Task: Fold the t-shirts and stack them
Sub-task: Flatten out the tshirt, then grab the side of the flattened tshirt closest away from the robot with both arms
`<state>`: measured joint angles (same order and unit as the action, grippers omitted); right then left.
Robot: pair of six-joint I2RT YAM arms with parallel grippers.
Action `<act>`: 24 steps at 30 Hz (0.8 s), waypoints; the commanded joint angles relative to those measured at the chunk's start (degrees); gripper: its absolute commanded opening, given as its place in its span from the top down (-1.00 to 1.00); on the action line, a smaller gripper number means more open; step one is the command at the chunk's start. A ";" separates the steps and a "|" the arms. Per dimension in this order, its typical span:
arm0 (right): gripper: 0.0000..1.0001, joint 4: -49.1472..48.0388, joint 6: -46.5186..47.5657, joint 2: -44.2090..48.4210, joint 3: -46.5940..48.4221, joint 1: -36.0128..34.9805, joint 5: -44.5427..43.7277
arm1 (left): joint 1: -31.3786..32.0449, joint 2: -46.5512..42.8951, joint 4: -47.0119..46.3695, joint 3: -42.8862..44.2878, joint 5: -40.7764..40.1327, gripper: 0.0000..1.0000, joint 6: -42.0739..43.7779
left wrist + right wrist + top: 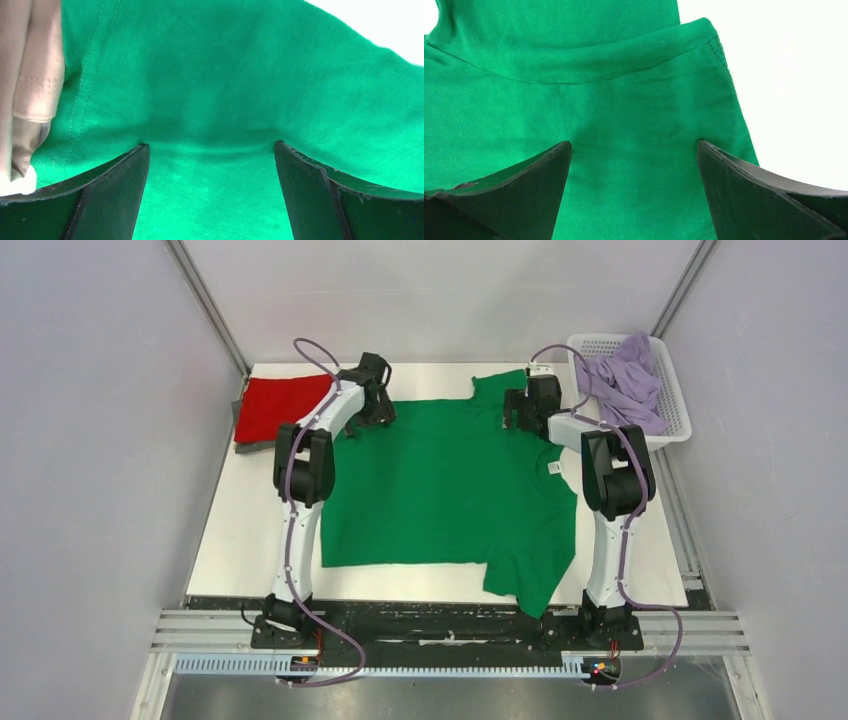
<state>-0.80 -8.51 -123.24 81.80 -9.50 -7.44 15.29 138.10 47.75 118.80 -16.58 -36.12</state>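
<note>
Green cloth fills both wrist views, so here's where we think this can go sideways. The left claw [210,146] is spread wide with both tips down on the green t-shirt [440,490] at its far left corner. Nothing is pinched yet, there's just a small ridge of fabric between the tips. The right claw [634,143] is just as wide, holding nothing, and planted on the far sleeve [649,105] at the far right.

First worry: that sleeve looks doubled over on itself just beyond the right tips. A pinch there could take one layer or two, and we can't tell which. With only one layer, the sleeve flops open mid-fold.

Second: just left of the left claw sits a tan cloth [30,75], right up against the green edge. If the claw drifts left while closing, we drag that along too. The red t-shirt [280,405] lies close beside that same corner.

Third: the two claws sit on different parts, hem corner versus sleeve, so an uneven lift would skew the fold. The near sleeve [525,585] lies spread out over the near right edge of the worktop [240,550] and could get buried crumpled.

The lavender t-shirt [630,380] sits in the basket [600,343], apart from all this.
</note>
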 commanded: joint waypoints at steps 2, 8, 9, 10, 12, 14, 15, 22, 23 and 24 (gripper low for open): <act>-0.96 1.78 2.36 4.49 -0.35 -0.29 0.65 | -0.84 0.20 3.24 4.76 2.17 -0.99 2.28; -0.96 -3.80 4.30 24.51 -16.60 -0.85 -0.77 | 2.27 -15.86 2.47 -6.31 -1.28 -0.99 3.45; -0.96 -5.70 4.14 28.92 -20.21 -0.86 -1.03 | 3.04 -19.36 1.44 -10.27 -2.21 -0.99 3.29; -0.96 -6.74 3.55 32.49 -24.50 -0.87 -1.24 | 4.18 -24.12 -0.27 -15.46 -3.05 -0.99 2.72; -0.96 -8.48 1.20 40.21 -32.05 -0.87 -1.16 | 5.92 -33.10 -3.91 -26.11 -3.20 -0.99 0.90; -0.96 -10.71 -1.00 47.13 -39.21 -0.87 0.40 | 7.77 -41.81 -7.08 -36.84 -3.04 -0.99 -1.27; -0.96 -11.44 -1.67 50.53 -42.70 -0.87 1.14 | 8.75 -45.48 -7.69 -42.38 -3.23 -0.99 -2.86; -0.96 -13.14 -5.34 67.95 -57.70 -0.76 -3.23 | 12.47 -75.91 -5.67 -74.32 -2.31 -0.99 -18.35; -0.96 -13.17 -5.18 69.66 -58.82 -0.78 -3.21 | 12.48 -80.22 -4.73 -77.15 -2.40 -0.99 -20.11; -0.96 -13.17 -4.82 71.32 -59.86 -0.78 -2.89 | 12.48 -83.87 -2.65 -79.78 -3.21 -0.99 -22.60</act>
<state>-11.40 -11.99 -58.00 24.84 -10.33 -8.73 27.31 64.62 41.58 48.03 -18.02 -46.30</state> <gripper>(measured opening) 0.979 0.993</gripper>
